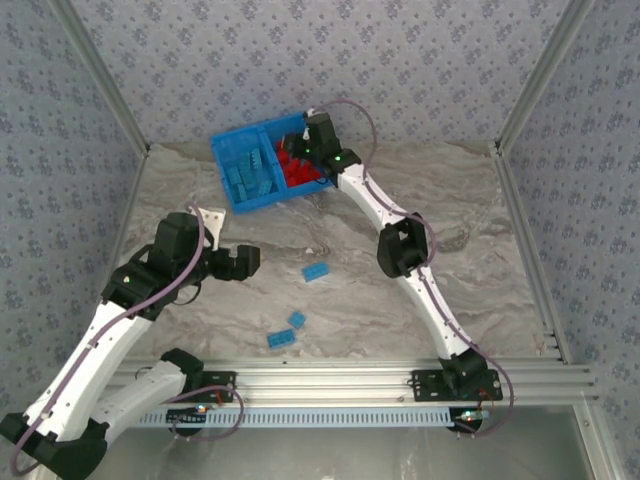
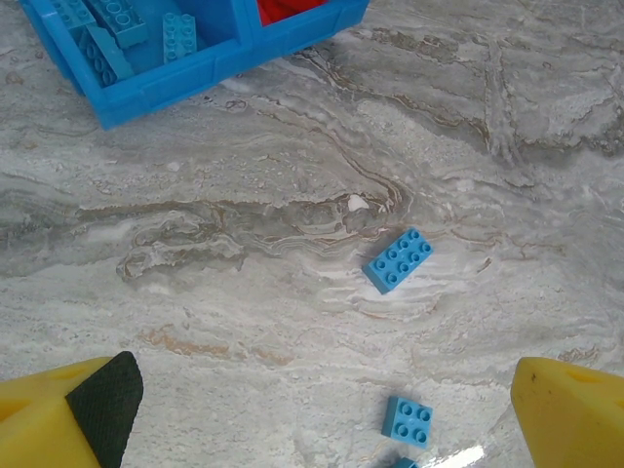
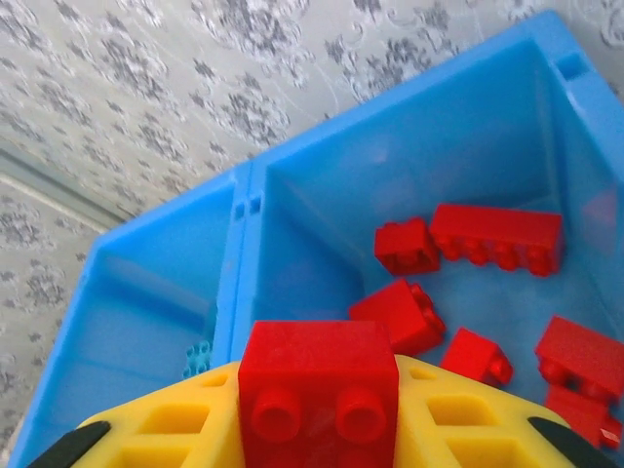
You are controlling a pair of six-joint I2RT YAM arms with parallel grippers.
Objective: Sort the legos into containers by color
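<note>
— What stood around us?
— Patterned wallpaper (image 1: 420, 60), a marbled table (image 1: 470, 200), and the blue bin (image 1: 222, 165) at its far side.
— And our claws?
— The right claw (image 1: 303, 148) gripped a red brick (image 3: 317, 375) above the bin's red compartment (image 3: 487, 127). The left claw (image 2: 327, 414) gaped near three loose blue bricks (image 1: 316, 271).

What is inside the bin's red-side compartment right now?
About six loose red bricks lie on its floor. The right hand, gripping one more red brick, hides the near part, so any there can't be seen.
</note>
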